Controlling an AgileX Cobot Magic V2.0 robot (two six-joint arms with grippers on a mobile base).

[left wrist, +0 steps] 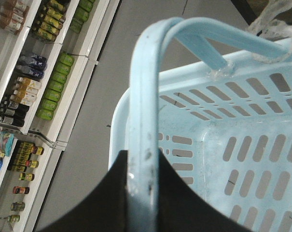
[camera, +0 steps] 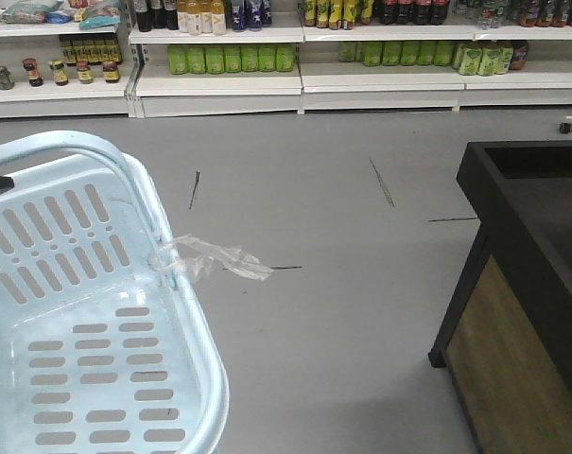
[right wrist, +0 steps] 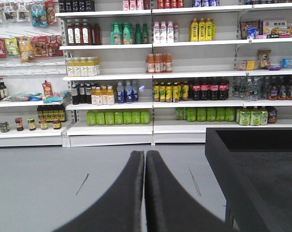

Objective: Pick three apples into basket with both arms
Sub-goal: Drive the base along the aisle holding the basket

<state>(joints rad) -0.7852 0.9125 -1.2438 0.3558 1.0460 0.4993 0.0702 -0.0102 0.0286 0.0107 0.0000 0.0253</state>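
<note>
The pale blue-white basket (camera: 40,312) hangs at the lower left of the front view, and I see nothing inside it. A crumpled clear plastic scrap (camera: 215,257) is tied to its rim. In the left wrist view my left gripper (left wrist: 143,155) is shut on the basket's hoop handle (left wrist: 146,87), with the slotted basket wall (left wrist: 242,150) below it. My right gripper (right wrist: 145,154) is shut with nothing between its fingers, held over the grey floor and facing the shelves. No apples are in view.
A black display stand (camera: 531,218) with a wooden side stands at the right, also seen as the black stand (right wrist: 261,164) in the right wrist view. White store shelves (camera: 295,80) of bottles and jars line the far side. Grey floor (camera: 333,312) lies between.
</note>
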